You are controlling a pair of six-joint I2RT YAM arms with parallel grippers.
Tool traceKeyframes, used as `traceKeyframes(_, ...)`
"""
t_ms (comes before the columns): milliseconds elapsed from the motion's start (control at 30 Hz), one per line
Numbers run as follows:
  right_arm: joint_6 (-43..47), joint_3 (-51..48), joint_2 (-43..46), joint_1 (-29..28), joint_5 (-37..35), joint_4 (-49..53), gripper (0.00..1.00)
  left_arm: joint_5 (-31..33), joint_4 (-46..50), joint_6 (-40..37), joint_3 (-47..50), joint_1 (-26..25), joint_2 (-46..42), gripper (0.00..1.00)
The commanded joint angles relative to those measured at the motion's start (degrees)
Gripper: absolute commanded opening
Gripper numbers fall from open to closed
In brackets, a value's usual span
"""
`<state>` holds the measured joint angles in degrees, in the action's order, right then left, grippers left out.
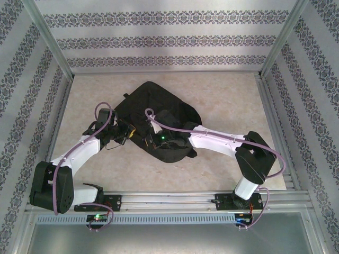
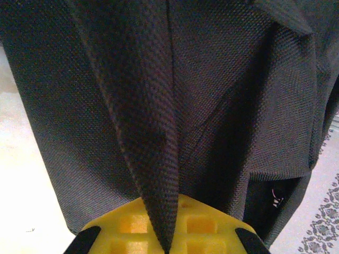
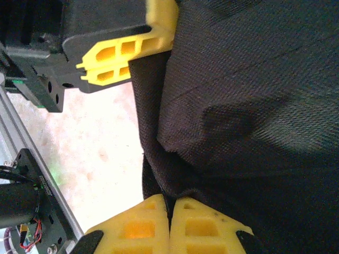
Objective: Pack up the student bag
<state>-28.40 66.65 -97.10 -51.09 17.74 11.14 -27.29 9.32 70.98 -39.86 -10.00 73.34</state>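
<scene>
The bag is lying in the middle of the worktop, left jaws and right jaws each clamping a fold of its fabric, apparently opening it, which is calling for a steady pull apart.

The student bag is black woven cloth, coarse-grained and matt. The right claw has fingers of smooth yellow plastic with moulded recesses. The surface looks like pale mottled stone, matt; the rail at its near edge is ribbed silvery metal.
</scene>
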Motion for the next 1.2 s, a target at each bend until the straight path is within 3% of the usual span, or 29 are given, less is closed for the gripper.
traceKeyframes(0,-0.91,3.10,1.05,1.07,-0.54,3.55,0.00,-1.30,-4.72,0.19,1.03,0.75,0.23,0.00)
traceKeyframes(200,-0.38,11.70,-4.56,2.31,-1.56,5.69,0.00,-1.57,-3.42,-0.43,0.08,0.36,-1.11,0.00)
traceKeyframes(300,-0.30,13.41,-5.86,2.24,0.17,5.87,0.07,-1.60,-2.84,-0.50,-0.05,0.36,-1.62,0.00)
traceKeyframes(467,-3.54,10.37,-5.67,2.48,6.81,2.42,0.14,-1.77,-3.13,-0.19,0.04,0.35,-1.63,0.00)
traceKeyframes(700,-7.78,6.02,-3.10,2.74,13.62,-1.61,0.07,-1.59,-3.00,-0.45,-0.35,0.33,-1.49,0.00)
traceKeyframes(767,-7.80,4.78,-2.06,2.75,13.97,-1.51,0.04,-1.47,-2.79,-0.57,-0.54,0.34,-1.51,0.00)
traceKeyframes(967,-5.67,1.90,0.75,2.84,12.83,1.23,0.10,-1.43,-2.61,-0.63,-0.66,0.38,-1.61,0.00)
traceKeyframes(1167,-4.90,-0.68,2.35,2.91,11.80,1.43,0.07,-1.25,-2.22,-0.74,-0.80,0.42,-1.92,0.00)
